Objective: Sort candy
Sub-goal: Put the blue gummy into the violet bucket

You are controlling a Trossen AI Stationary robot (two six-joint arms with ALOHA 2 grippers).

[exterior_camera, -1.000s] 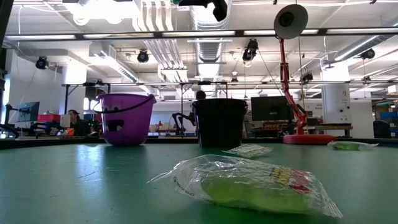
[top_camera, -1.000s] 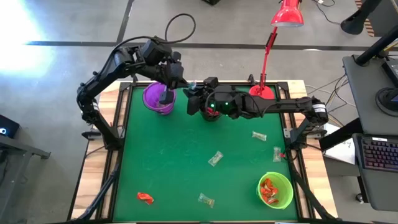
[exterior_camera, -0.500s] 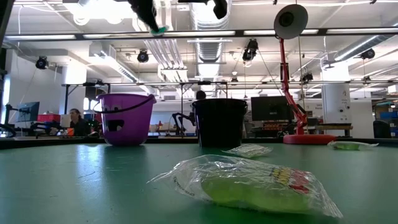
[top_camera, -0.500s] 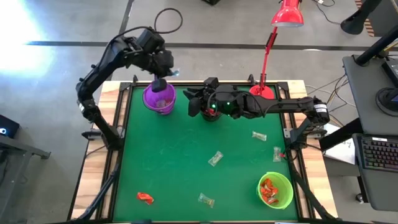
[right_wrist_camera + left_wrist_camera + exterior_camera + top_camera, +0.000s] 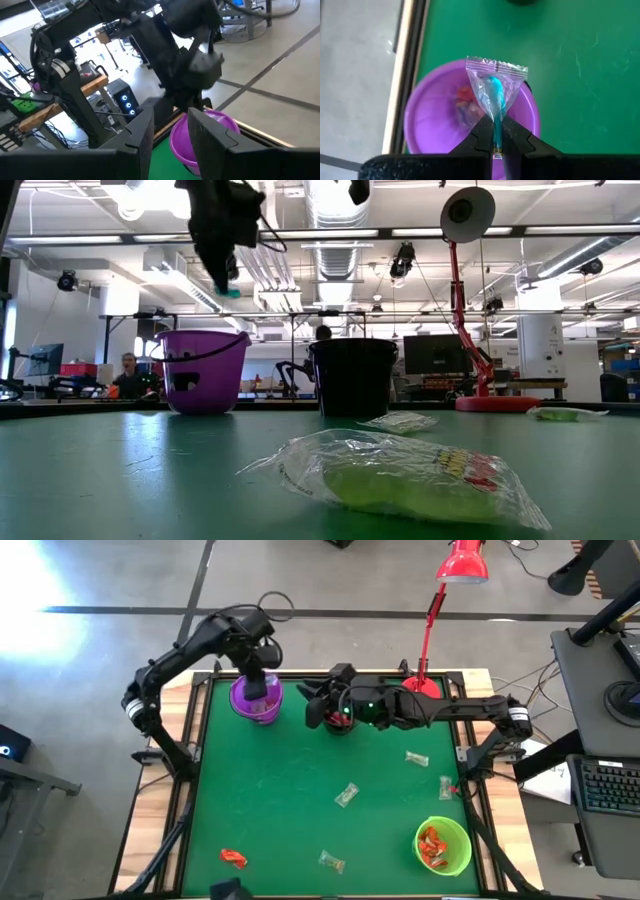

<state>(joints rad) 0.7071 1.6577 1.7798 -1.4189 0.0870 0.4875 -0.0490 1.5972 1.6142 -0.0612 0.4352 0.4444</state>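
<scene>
Left gripper (image 5: 496,131): fingers pinched on a clear-wrapped candy (image 5: 495,92) — above purple cup (image 5: 432,120).
Right gripper (image 5: 170,131): over black cup (image 5: 352,375) — fingers narrowly apart, holding nothing.

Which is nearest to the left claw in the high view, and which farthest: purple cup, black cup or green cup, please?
From the left claw:
1. Purple plastic cup, directly beneath it.
2. Black cup, mid back edge, under the right arm.
3. Green plastic cup, front right corner.

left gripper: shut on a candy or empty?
Shut on one: the left gripper pinches a clear-wrapped blue candy above the purple cup.
</scene>
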